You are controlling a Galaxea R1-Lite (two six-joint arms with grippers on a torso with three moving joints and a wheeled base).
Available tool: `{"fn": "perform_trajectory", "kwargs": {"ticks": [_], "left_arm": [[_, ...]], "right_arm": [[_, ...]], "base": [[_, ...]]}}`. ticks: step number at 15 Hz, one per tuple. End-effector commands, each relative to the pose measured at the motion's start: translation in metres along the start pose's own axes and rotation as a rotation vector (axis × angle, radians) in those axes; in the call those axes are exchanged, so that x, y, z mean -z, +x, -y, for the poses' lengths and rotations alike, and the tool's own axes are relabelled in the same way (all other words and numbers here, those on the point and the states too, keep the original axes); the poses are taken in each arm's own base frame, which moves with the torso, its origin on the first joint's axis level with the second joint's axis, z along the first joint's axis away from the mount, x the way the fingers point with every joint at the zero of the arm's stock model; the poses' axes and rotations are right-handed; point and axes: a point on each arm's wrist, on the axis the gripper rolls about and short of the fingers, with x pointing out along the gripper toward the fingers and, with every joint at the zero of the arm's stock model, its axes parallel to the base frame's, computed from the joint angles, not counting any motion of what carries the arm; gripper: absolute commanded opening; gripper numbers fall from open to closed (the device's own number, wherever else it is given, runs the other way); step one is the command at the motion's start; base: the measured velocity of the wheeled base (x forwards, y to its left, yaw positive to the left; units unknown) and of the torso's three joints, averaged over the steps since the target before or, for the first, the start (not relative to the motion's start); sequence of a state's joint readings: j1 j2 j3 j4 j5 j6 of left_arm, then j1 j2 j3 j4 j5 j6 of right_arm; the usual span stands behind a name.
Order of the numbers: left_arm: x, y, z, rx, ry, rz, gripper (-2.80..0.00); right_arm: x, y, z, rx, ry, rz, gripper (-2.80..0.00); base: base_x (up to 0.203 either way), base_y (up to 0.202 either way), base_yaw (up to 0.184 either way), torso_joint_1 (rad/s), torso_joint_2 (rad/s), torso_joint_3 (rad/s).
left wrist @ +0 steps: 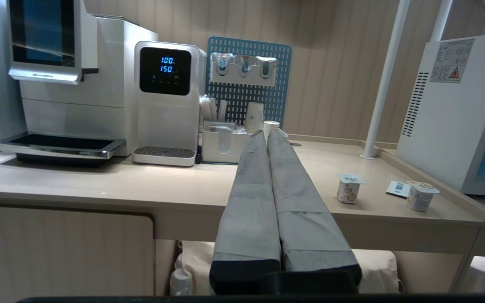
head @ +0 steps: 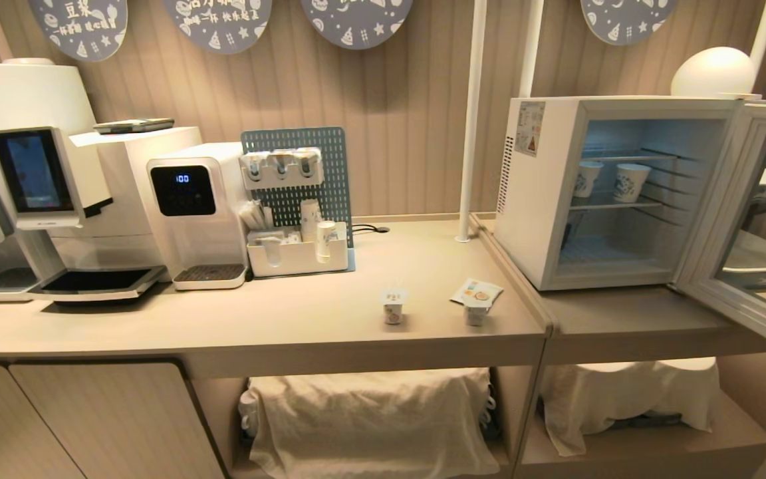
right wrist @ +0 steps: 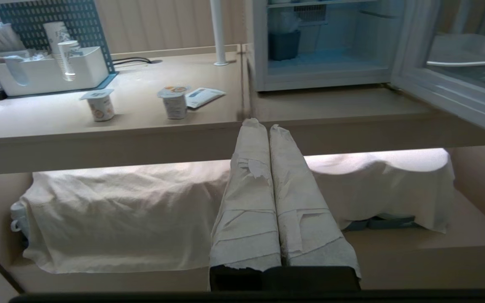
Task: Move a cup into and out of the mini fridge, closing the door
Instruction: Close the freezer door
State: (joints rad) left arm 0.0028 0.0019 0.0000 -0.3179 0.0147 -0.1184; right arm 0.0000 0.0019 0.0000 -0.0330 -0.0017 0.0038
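Door point(head: 749, 219) of mini fridge point(head: 536, 199) stood wide open on the counter's right end, w/ two paper cups point(head: 631, 181) on its middle wire shelf and two small yogurt cups point(head: 393, 307) out on the counter point(head: 256, 319) nearby. Left gripper point(left wrist: 267, 134) and right gripper point(right wrist: 262, 126) both had fingers pressed together, holding nothing, low in front of the counter. Judging by that, nothing was started: cup in, cup out, door closing all left.
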Motion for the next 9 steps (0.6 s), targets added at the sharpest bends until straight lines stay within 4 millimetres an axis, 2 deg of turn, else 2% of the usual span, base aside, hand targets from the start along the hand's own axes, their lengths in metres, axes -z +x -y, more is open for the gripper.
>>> {"fn": "perform_trajectory", "kwargs": {"ticks": [1, 6, 9], "left_arm": [[0.0113, 0.0004, -0.0013, -0.005, -0.001, -0.037, -2.8], [0.0116, 0.0004, -0.0014, -0.004, 0.005, -0.04, -2.8], [0.0127, 0.003, -0.0015, -0.009, 0.017, -0.075, -2.8]], "right_arm": [[0.005, 0.0014, 0.0, -0.001, 0.0, -0.02, -2.8], [0.005, 0.0014, 0.0, -0.002, 0.0, -0.02, -2.8], [0.005, 0.0014, 0.0, 0.0, -0.001, -0.02, -2.8]], "base": [[0.0, -0.197, -0.001, 0.005, 0.01, 0.005], [0.0, -0.173, -0.002, 0.004, 0.0, 0.002], [0.0, -0.018, 0.0, 0.002, 0.0, 0.001]]}}
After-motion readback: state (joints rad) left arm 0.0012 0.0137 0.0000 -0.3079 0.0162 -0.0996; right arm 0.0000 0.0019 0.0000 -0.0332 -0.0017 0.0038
